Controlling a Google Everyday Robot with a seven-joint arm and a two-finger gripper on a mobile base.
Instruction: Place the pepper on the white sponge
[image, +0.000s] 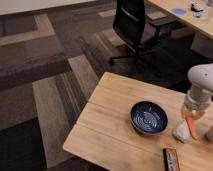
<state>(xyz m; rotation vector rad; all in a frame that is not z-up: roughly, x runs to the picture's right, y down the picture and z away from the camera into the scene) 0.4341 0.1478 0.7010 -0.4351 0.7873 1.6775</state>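
Note:
My gripper (193, 115) hangs from the white arm over the right side of the wooden table (115, 120). It is shut on the top end of the small orange-red pepper (191, 127), which points down and slightly right. The pepper's lower part is, in my view, against the right edge of the white sponge (180, 132), a small whitish pad on the table just right of the bowl. Whether the pepper's tip rests on anything or hangs in the air, I cannot tell.
A round dark-blue patterned bowl (149, 117) stands left of the sponge. A dark flat bar with a reddish edge (171, 160) lies near the table's front edge. A black office chair (137, 27) stands behind the table, and a second desk (187, 12) at the far right.

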